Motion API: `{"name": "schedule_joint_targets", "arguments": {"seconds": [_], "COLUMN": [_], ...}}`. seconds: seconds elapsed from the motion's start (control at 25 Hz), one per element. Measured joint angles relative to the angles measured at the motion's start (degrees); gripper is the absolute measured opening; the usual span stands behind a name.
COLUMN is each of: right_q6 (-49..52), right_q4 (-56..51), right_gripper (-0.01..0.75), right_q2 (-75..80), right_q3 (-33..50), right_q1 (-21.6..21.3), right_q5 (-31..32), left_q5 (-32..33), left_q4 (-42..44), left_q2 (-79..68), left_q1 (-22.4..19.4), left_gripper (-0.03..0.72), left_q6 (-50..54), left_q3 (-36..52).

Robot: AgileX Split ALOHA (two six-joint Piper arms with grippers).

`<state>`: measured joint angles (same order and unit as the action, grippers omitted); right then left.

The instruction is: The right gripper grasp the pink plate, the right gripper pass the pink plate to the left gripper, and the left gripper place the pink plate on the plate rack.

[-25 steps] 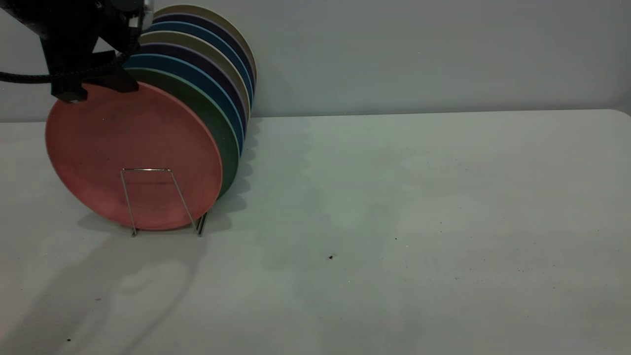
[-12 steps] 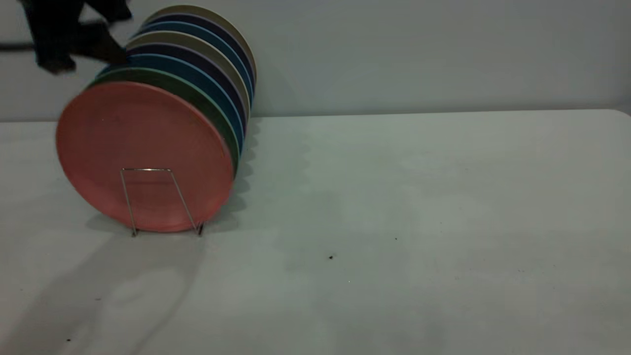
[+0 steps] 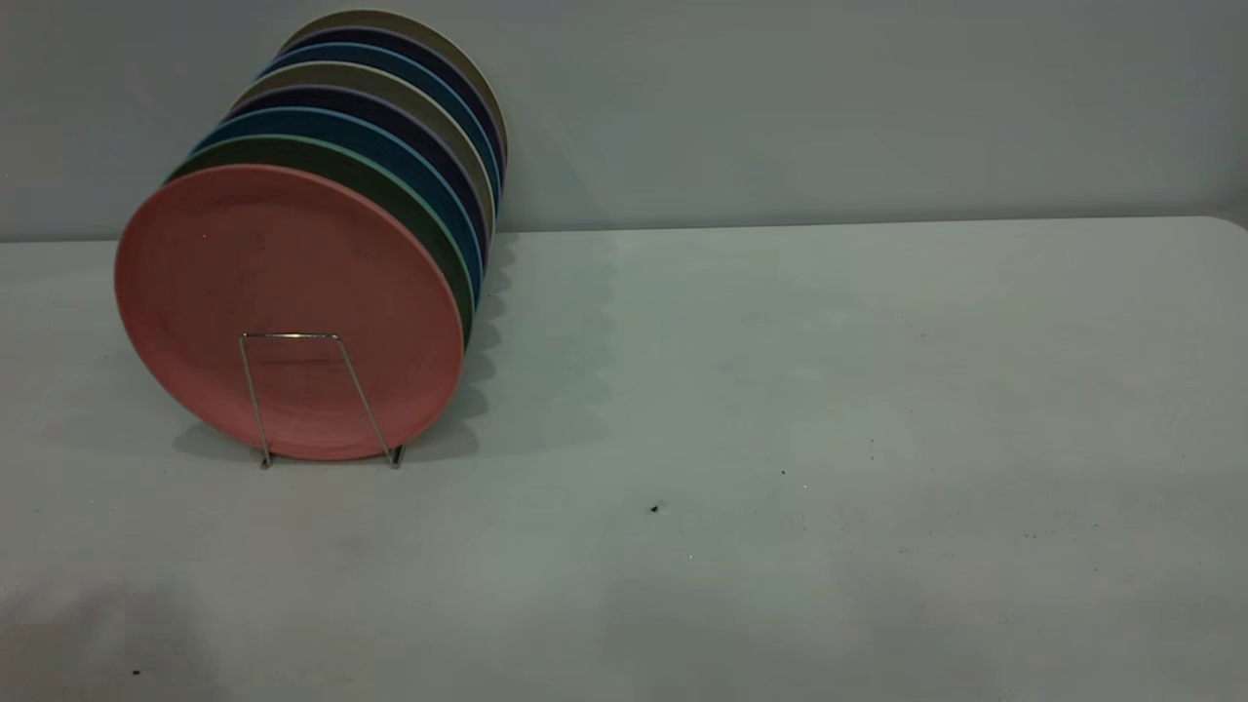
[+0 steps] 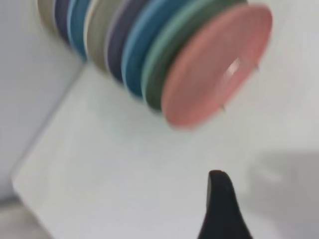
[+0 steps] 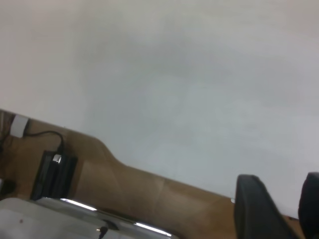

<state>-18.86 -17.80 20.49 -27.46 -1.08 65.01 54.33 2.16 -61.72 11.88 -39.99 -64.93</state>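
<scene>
The pink plate (image 3: 288, 312) stands on edge in the front slot of the plate rack (image 3: 290, 335), leaning back against the green plate (image 3: 429, 234). Nothing holds it. Neither gripper shows in the exterior view. In the left wrist view the pink plate (image 4: 214, 69) is at the end of the row, well away from the left gripper. Only one black finger (image 4: 219, 204) of that gripper shows, with nothing beside it or in it. My right gripper (image 5: 285, 194) is partly closed, over the table's edge, far from the plates.
Behind the pink plate stand several more plates in green, blue, dark purple and beige (image 3: 409, 117), up to the back wall. The white table (image 3: 780, 390) stretches to the right. Past the table edge lie a brown floor and a black power brick (image 5: 52, 174).
The left gripper let go of the pink plate's top edge and rose up and left out of the exterior view. The plate shifted slightly right and settled against the green plate.
</scene>
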Motion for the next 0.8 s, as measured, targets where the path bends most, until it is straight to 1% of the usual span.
{"name": "schedule_joint_targets", "arguments": {"seconds": [0.16, 0.28, 0.36, 0.48, 0.56, 0.8], "right_q6": [6.98, 12.09, 13.23, 13.89, 14.51, 15.03], "right_q4": [6.02, 9.82, 11.27, 13.72, 14.93, 15.35], "right_gripper": [0.237, 0.237, 0.237, 0.237, 0.237, 0.238], "right_q2": [0.0, 0.0, 0.0, 0.0, 0.0, 0.0], "right_q3": [0.23, 0.42, 0.42, 0.42, 0.42, 0.42], "right_q1": [3.53, 5.96, 7.88, 11.3, 12.61, 13.05], "right_q5": [-0.46, -0.58, -0.58, -0.58, -0.58, -0.58], "left_q5": [12.02, 12.53, 12.53, 12.53, 12.53, 12.53], "left_q4": [4.6, 4.98, 4.92, 4.2, 3.99, 3.82], "left_q2": [9.95, 15.36, 18.52, 23.15, 26.04, 33.65], "left_q1": [0.0, 0.0, 0.0, 0.0, 0.0, 0.0], "left_gripper": [0.522, 0.522, 0.522, 0.522, 0.522, 0.522], "left_q6": [12.38, 19.97, 24.34, 29.34, 30.95, 33.81], "left_q3": [0.0, -0.04, 0.3, 3.04, 6.61, 20.22]}}
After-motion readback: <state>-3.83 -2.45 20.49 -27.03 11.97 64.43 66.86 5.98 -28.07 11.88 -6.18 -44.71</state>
